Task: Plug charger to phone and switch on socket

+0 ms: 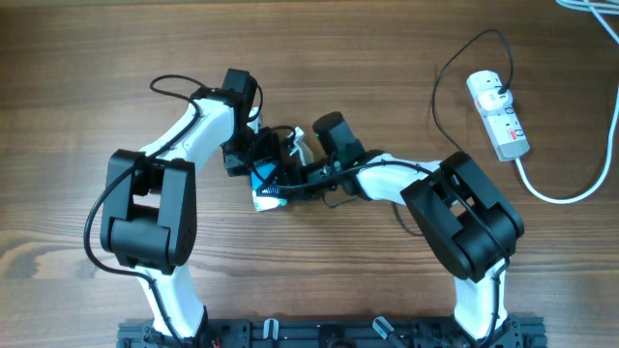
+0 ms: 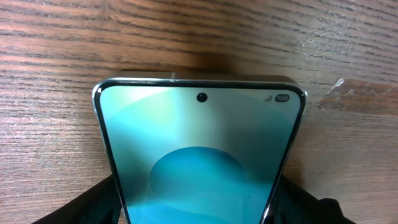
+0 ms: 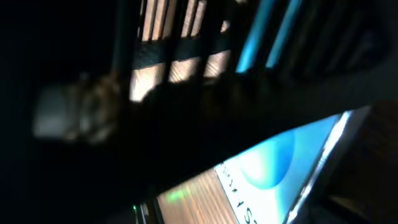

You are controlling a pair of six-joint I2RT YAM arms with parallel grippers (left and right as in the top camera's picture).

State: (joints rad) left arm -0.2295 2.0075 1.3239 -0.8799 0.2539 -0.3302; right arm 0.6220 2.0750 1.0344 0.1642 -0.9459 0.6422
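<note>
The phone (image 1: 268, 196) lies mid-table between both grippers, its screen cyan with a white strip at its near end. In the left wrist view the phone (image 2: 199, 143) fills the frame and my left gripper (image 2: 198, 214) is shut on its two long edges. My right gripper (image 1: 296, 174) is right against the phone's near end. Its wrist view is dark and blurred, showing the phone's screen (image 3: 280, 168) and some of the table, so its jaws are unclear. The charger's black cable (image 1: 437, 97) runs from its white plug (image 1: 493, 96) in the socket (image 1: 503, 121) towards the right arm. The connector tip is hidden.
The socket's thick white cord (image 1: 571, 193) loops off the right edge. The left gripper (image 1: 250, 155) and both arms crowd the table's middle. Bare wood lies to the left and along the far side.
</note>
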